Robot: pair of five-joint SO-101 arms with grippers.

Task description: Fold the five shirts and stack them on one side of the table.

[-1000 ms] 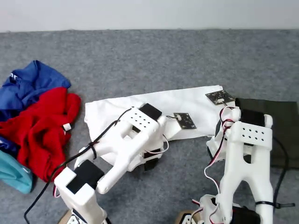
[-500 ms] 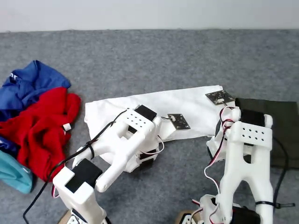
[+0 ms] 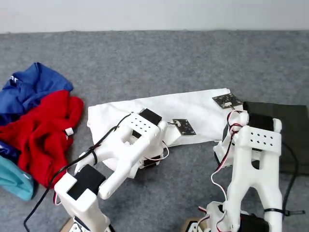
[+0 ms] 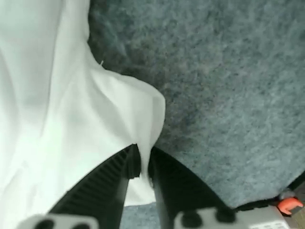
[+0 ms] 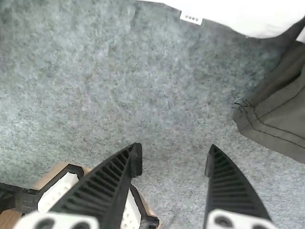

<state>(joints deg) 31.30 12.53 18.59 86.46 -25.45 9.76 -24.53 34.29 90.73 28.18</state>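
A white shirt (image 3: 169, 110) lies spread flat across the middle of the grey table. My left gripper (image 4: 144, 153) is shut on a fold of the white shirt (image 4: 71, 119) at its near edge; in the high view the left gripper (image 3: 148, 163) sits low at that edge. My right gripper (image 5: 174, 152) stands open above bare carpet, between the white shirt's corner (image 5: 238, 14) and a folded dark olive shirt (image 5: 276, 109). The olive shirt (image 3: 289, 128) rests at the right side. Blue (image 3: 29, 87), red (image 3: 46, 128) and teal (image 3: 12, 179) shirts are heaped at the left.
The grey carpeted table (image 3: 159, 58) has free room along the back, up to a pale wall. A white tag (image 5: 191, 18) hangs at the white shirt's edge. Both arm bases stand at the near edge.
My left arm has shifted a little to the left. The right arm has not moved.
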